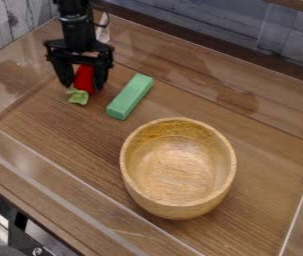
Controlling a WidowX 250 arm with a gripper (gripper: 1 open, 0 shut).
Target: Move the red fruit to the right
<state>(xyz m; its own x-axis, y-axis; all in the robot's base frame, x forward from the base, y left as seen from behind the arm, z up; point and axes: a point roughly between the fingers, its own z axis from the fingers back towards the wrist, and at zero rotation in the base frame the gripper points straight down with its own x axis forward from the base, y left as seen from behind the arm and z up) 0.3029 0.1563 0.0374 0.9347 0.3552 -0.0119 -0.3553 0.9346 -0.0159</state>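
The gripper (80,78) pointed straight down at the far left of the table (247,110), its two black fingers (60,72) partly closed. The fruit (80,76) sat between them, its red body filling most of the gap, with its pale green leafy base (76,96) poking out toward the camera just below the fingertips. Whether the fingers pressed on the fruit or merely flanked it could not be told from this view; the fruit seemed to rest on the wood, not lifted.

Just to the right of the fingers lay a flat green block (130,96), its long side angled toward the near left. It was near the right finger but apart from it, and it lay directly in the way of any straight path rightward from the fruit.

Farther out, toward the camera and to the right, stood a large wooden bowl (178,166), upright and well apart from both the block and the gripper. A clear wall (20,150) ran along the near left edge of the table, and another clear panel rose behind the arm (71,18), which came down from the top of the view.
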